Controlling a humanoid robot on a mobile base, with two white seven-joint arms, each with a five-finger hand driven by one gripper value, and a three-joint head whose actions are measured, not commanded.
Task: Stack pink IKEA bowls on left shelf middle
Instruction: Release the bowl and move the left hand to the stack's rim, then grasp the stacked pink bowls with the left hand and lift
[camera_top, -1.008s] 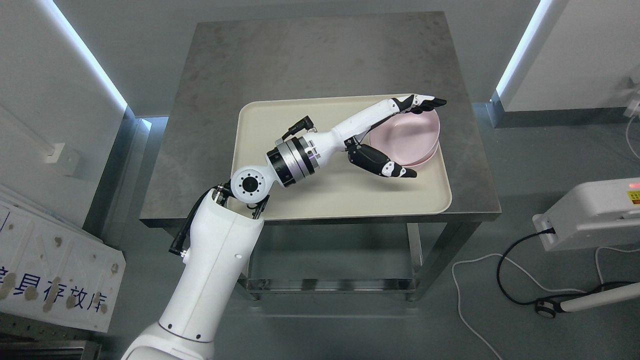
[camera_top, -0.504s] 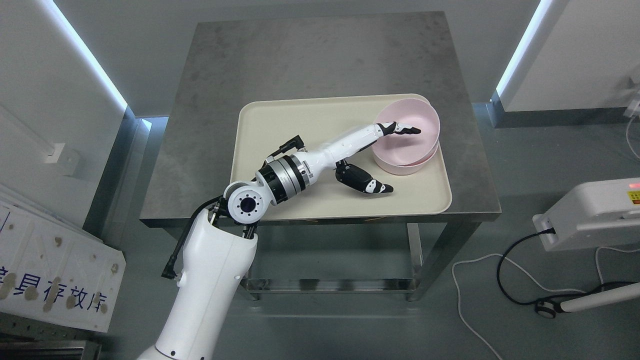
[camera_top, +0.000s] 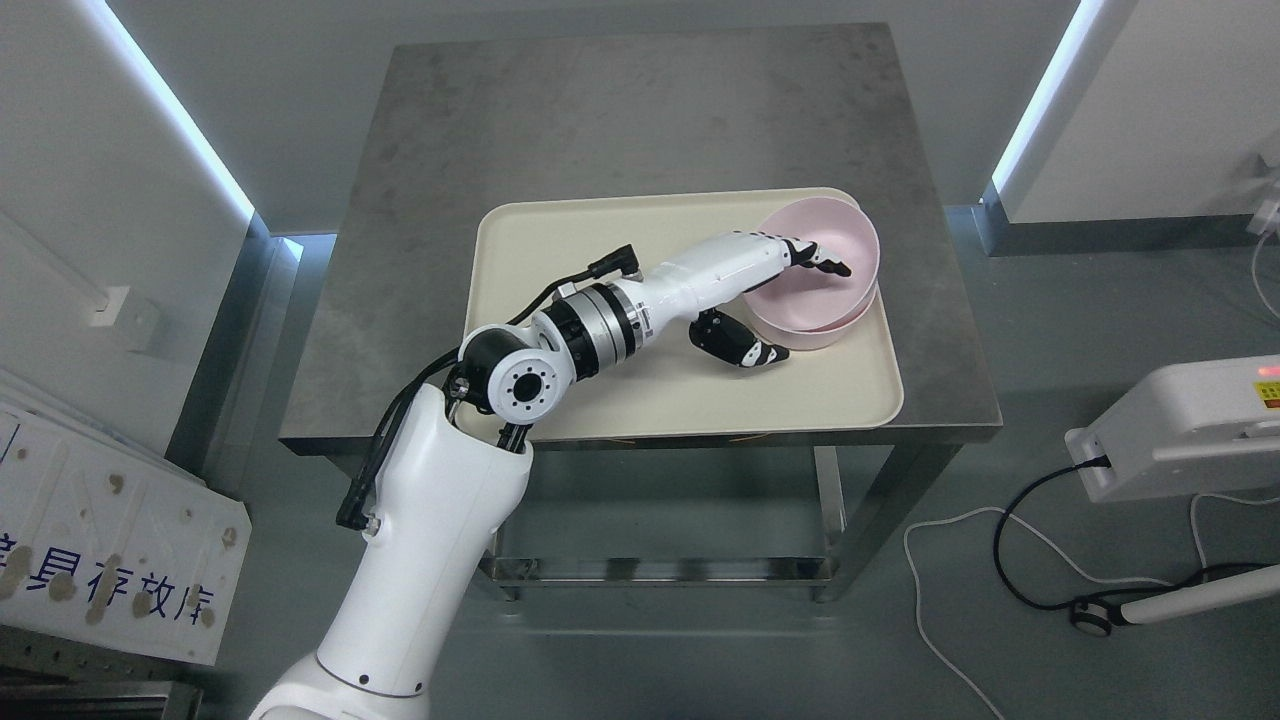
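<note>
A square grey stone-topped desk (camera_top: 640, 130) on metal legs carries a cream rectangular plastic tray (camera_top: 600, 380) with rounded corners, set toward the desk's front edge. In the tray's far right corner sit the stacked pink round plastic bowls (camera_top: 845, 225), one nested in the other, the upper one tilted slightly; their rims lie just beside the tray's right and far edges. The white left arm reaches diagonally across the tray. The left hand (camera_top: 775, 305) straddles the bowls' near-left rim: its black-tipped fingers (camera_top: 822, 260) lie inside the upper bowl, and the thumb (camera_top: 745, 345) sits outside below the stack, so the hand is still open around the bowl wall. The tray's left half and front strip lie bare, as does the desk's far half.
</note>
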